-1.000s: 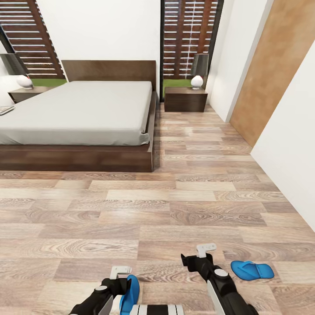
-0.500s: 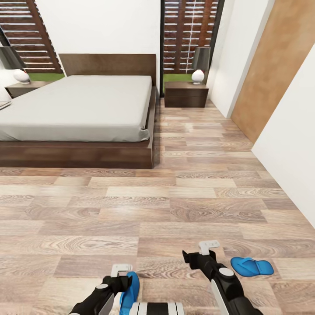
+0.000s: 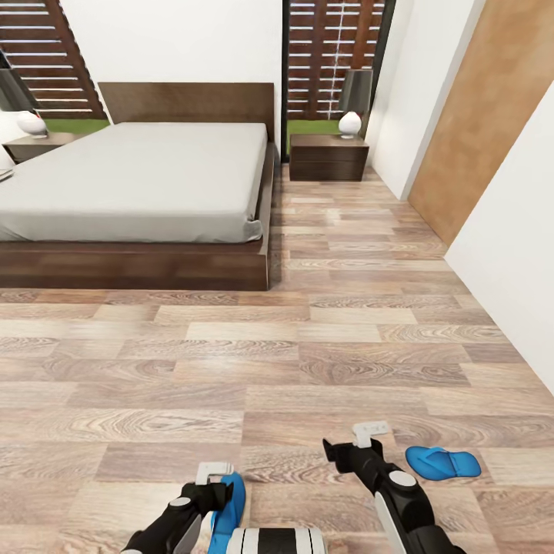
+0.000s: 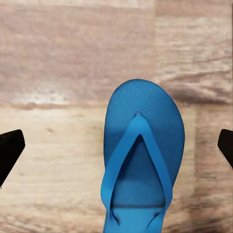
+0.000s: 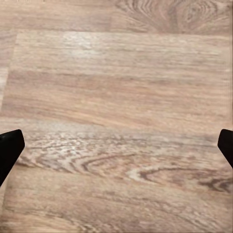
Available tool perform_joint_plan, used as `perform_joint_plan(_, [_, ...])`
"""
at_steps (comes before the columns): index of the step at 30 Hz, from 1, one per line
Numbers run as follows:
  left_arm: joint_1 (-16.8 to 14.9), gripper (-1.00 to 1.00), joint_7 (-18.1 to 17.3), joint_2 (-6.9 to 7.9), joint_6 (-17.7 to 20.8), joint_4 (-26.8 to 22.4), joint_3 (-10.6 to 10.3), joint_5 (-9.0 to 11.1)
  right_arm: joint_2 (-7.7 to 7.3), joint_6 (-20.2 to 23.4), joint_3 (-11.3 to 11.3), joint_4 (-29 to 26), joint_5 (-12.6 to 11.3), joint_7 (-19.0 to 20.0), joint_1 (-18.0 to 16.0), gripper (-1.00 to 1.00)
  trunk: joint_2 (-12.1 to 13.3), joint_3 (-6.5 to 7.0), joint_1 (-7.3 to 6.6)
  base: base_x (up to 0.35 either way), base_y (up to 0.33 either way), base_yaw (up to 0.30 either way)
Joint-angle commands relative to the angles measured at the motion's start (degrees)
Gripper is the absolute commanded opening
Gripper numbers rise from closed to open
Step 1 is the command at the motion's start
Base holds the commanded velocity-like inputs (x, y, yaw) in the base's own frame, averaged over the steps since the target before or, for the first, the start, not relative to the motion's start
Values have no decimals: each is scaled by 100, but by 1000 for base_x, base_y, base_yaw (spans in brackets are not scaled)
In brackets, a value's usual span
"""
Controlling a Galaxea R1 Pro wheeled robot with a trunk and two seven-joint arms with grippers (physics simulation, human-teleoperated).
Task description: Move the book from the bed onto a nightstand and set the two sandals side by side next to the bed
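- Bedroom, mid-task: you stand well back from the bed [image 3: 146,177], out on the wood plank floor [image 3: 254,362], with both blue sandals apart from it.
- One sandal [image 4: 141,160] lies flat on the planks below your left gripper [image 4: 116,150], strap side up; the jaw tips stand wide at either side of it, spread and clear of it, so nothing is grasped. In the head view the same sandal [image 3: 230,504] peeks out beside the left gripper [image 3: 213,473].
- The second sandal [image 3: 443,462] rests on the floor just off to the right of your right gripper [image 3: 368,437], near it but not touching. In the right wrist view the right gripper [image 5: 116,145] has its fingers parted over bare planks, holding nothing.
- The two sandals sit well apart from each other, so the side-by-side placement next to the bed looks entirely undone.
- A thin flat item at the mattress's far left edge [image 3: 5,174] may be the book; it is too cropped to confirm. If so, that move is also undone.
- Two nightstands flank the headboard: one on the right [image 3: 328,158], one on the left [image 3: 35,145], each bearing a lamp.
- Judged from here, every part of the task remains.
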Motion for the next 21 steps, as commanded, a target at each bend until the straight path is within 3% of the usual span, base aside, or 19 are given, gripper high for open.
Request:
perform_joint_plan(1, [1, 100, 20, -1, 27, -11, -8, -2, 2, 30, -5, -8, -1, 17, -2, 100, -2, -4, -1, 0, 0, 0])
perform_joint_plan(17, [1, 100, 18, -8, 25, -198, -28, -3, -20, 49, -12, -241, -2, 21, 8, 100, -2, -4, -1, 0, 0, 0])
perform_joint_plan(21, [1, 100, 18, -9, 25, -206, -29, -7, -21, 51, -12, -255, -2, 20, 9, 100, -7, -93, 9, 0, 0, 0])
